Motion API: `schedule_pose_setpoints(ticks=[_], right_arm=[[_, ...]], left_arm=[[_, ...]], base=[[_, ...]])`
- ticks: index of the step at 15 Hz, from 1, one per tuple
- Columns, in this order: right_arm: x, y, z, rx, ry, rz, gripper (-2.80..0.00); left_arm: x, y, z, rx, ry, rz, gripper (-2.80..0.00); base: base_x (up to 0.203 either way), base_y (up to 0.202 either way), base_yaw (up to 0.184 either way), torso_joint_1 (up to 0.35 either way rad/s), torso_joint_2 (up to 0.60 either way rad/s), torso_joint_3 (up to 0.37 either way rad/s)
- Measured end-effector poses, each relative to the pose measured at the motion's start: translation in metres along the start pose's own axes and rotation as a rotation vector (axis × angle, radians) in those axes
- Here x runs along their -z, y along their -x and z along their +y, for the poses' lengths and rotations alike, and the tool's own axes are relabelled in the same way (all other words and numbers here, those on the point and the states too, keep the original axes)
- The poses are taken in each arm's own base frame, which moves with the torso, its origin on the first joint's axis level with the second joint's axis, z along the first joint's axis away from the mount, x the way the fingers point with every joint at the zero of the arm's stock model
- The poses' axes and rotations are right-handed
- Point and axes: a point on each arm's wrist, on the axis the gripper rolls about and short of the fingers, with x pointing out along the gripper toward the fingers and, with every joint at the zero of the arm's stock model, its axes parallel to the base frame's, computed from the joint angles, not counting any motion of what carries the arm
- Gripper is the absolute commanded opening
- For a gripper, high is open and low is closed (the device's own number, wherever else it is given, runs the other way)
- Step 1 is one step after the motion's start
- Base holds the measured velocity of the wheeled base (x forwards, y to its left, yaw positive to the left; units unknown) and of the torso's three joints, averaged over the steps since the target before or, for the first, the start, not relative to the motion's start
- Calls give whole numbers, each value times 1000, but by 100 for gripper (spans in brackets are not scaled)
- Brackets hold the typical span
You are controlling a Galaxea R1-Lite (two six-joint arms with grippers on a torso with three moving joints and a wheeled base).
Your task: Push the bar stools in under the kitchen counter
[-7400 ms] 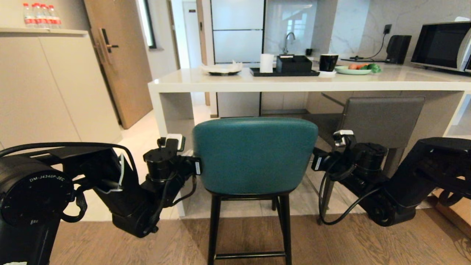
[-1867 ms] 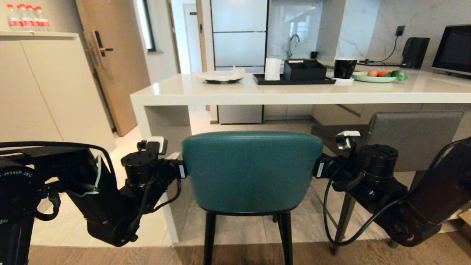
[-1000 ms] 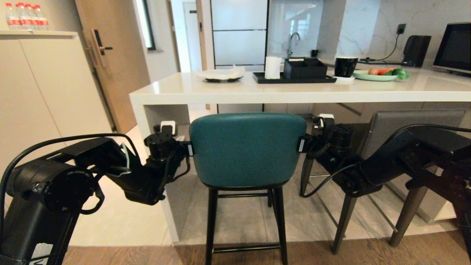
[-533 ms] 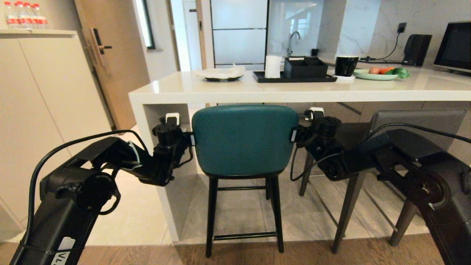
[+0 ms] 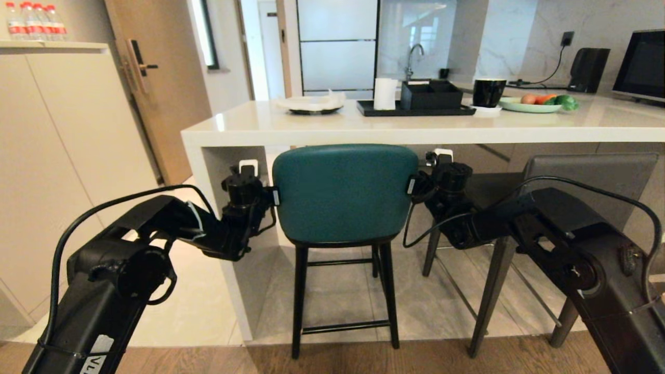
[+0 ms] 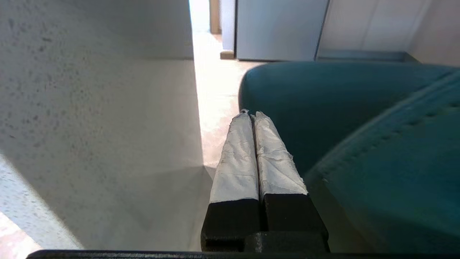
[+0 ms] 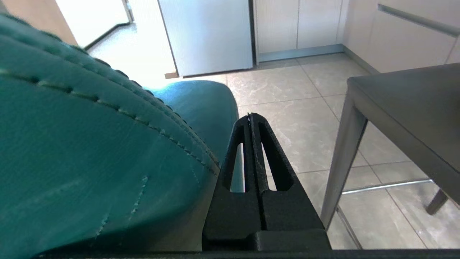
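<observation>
**Teal stool flanked by both closed pincers at the counter edge**

At 9 o'clock in the head view stands a tall beige cabinet (image 5: 62,145) with clear plastic bottles (image 5: 32,22) on top. The left pincer (image 5: 274,196) sits beside the left edge of the teal stool's back; its white-taped fingers (image 6: 237,158) are pressed fully together and hold nothing. In the left wrist view it lies between the white side panel (image 6: 97,118) of the counter and the teal leather, just beside the stool.

At the centre, the teal leather bar stool with a curved rounded back and thin black legs (image 5: 345,193) stands with the top of its back just under the front edge of the long glossy off-white stone-look surface (image 5: 311,127). On that surface, toward 12 o'clock, are a white plate (image 5: 310,103), a black tray (image 5: 415,110) with a white paper roll (image 5: 385,94) and a black box (image 5: 431,94), a black mug (image 5: 488,92), and a pale green plate of vegetables (image 5: 535,104).

The right pincer (image 5: 410,186) sits at the right edge of the teal back, its black fingers (image 7: 248,151) closed on nothing.

At 3 o'clock, the grey leather bar stool with a boxy square back and grey legs (image 5: 597,171) stands next to the teal one, partly behind the right arm.
</observation>
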Motion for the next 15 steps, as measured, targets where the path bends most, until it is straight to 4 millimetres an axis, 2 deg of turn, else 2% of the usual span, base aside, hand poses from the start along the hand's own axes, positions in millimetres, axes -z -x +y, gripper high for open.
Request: schedule_pose_setpoints(ticks=[3, 5, 8, 11, 13, 15], right_arm=[[-3, 16, -2, -2, 2, 27, -280], [-7, 36, -7, 0, -3, 64, -280], [-29, 72, -19, 16, -36, 98, -280], [-67, 117, -35, 40, -44, 93, -280], [-99, 155, -42, 44, -46, 69, -280], [-132, 203, -50, 45, -44, 50, -280]], left_arm=[[-23, 10, 5, -8, 9, -27, -280], [-31, 24, 15, -22, 11, -38, -280], [-35, 57, 30, -32, 6, -21, -280], [-46, 108, 38, -10, -1, 8, -280], [-66, 150, 40, 43, -1, 16, -280], [-92, 196, 44, 99, 0, 12, -280]], base=[[0, 0, 0, 0, 0, 0], [0, 0, 0, 0, 0, 0], [0, 0, 0, 0, 0, 0], [0, 0, 0, 0, 0, 0], [0, 0, 0, 0, 0, 0], [0, 0, 0, 0, 0, 0]])
